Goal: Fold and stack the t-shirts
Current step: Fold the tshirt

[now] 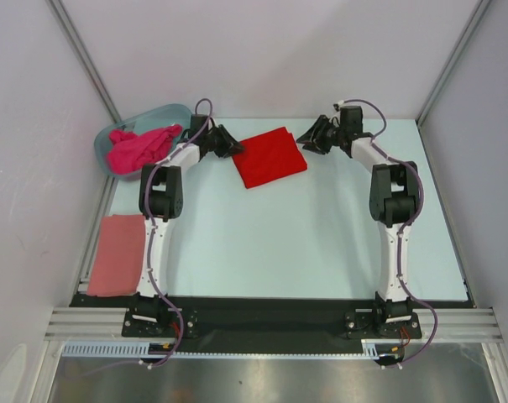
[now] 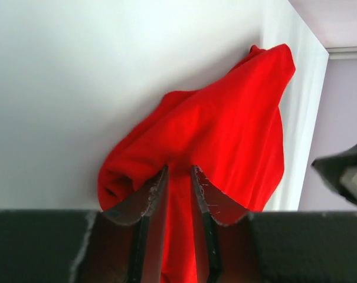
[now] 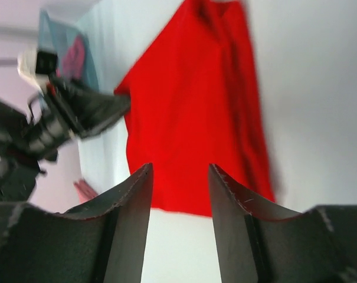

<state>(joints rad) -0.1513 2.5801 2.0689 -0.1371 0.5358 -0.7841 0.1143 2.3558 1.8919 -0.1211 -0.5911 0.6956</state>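
Observation:
The bright red t-shirt (image 1: 270, 157) lies folded on the table at the back centre. My left gripper (image 1: 233, 147) is at its left edge. In the left wrist view its jaws (image 2: 179, 168) stand narrow, with a bunched fold of the red t-shirt (image 2: 225, 118) pinched between them. My right gripper (image 1: 309, 140) hovers just off the shirt's right corner. Its fingers (image 3: 180, 166) are open and empty, and the red t-shirt (image 3: 190, 106) lies beyond their tips. The magenta-pink t-shirt (image 1: 140, 147) is crumpled in the tub. The salmon-pink t-shirt (image 1: 117, 254) lies folded at the left edge.
A translucent blue-grey tub (image 1: 176, 112) stands at the back left corner, next to my left arm. White walls close in the table at the back and on both sides. The arm bases sit on a black strip (image 1: 270, 315) at the near edge.

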